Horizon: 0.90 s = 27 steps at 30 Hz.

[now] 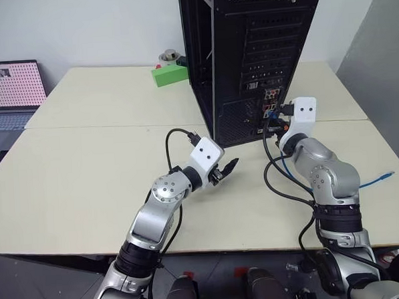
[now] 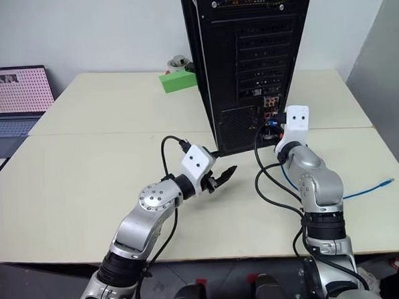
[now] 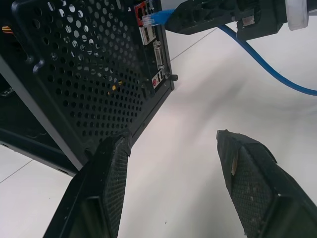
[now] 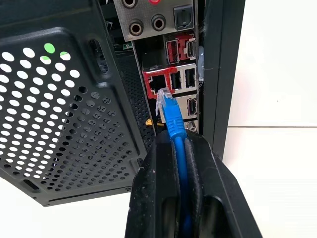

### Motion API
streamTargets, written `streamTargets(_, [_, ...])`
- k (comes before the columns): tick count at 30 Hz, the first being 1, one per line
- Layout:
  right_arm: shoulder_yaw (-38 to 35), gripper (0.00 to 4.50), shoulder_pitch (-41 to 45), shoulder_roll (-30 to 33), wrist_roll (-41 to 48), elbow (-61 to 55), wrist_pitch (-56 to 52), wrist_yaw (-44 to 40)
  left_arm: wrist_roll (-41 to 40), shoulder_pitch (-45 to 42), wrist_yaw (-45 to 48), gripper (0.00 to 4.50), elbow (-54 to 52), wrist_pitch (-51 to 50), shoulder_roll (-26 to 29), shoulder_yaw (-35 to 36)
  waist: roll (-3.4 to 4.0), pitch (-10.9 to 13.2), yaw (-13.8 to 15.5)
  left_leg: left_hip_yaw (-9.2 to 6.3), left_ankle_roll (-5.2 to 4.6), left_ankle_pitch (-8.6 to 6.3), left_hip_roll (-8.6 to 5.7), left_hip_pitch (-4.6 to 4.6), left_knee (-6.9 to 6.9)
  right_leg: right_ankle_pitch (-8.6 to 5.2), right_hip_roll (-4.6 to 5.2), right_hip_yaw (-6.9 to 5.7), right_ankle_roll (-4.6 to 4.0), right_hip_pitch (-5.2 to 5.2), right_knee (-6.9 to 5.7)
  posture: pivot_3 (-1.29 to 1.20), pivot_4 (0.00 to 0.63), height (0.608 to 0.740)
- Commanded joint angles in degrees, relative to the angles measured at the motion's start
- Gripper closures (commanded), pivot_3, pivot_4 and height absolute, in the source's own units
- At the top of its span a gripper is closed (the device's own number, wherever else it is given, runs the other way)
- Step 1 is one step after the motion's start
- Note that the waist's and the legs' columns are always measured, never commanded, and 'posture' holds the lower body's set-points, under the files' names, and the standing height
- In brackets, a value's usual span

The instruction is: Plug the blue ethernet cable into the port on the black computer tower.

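Blue ethernet cable (image 4: 176,130) pinched in right pincer (image 4: 174,144), clear plug at the port (image 4: 157,84) on perforated black computer tower (image 4: 64,94); left pincer (image 3: 173,188) spread wide, empty, above pale tabletop (image 1: 87,169).

Silver arms, blk cords, white wrists.

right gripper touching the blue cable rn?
Touching. The right wrist view shows the right gripper shut on the blue ethernet cable, cord pinched between both fingers just behind the plug.
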State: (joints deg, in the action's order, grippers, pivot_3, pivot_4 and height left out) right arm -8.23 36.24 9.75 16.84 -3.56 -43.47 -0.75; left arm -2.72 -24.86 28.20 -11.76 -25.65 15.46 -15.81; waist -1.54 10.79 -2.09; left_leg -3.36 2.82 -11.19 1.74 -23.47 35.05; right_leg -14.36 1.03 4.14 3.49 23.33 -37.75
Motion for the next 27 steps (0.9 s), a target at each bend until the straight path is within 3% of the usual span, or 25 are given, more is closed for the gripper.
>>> streamTargets(1, [-0.4, 4.50, 2.0, -0.5, -0.3, -1.1, 1.7, 0.1, 0.3, -0.1, 0.1, 1.58, -2.5, 0.9, -0.1, 0.1, 0.00, 0.0, -0.1, 0.00, 0.00, 0.00, 0.00, 0.00, 0.00, 0.00, 0.00, 0.00, 0.00, 0.00, 0.00, 0.00, 0.150, 0.740])
streamTargets(27, [2.0, 4.50, 3.4, -0.9, -1.0, -1.8, 1.9, -1.2, 0.6, 0.2, 0.3, 1.58, -2.6, 0.9, 0.1, 0.0, 0.01, 0.0, -1.2, 0.00, 0.00, 0.00, 0.00, -0.01, -0.05, 0.00, 0.00, 0.01, 0.00, 0.04, 0.01, 0.00, 0.150, 0.740])
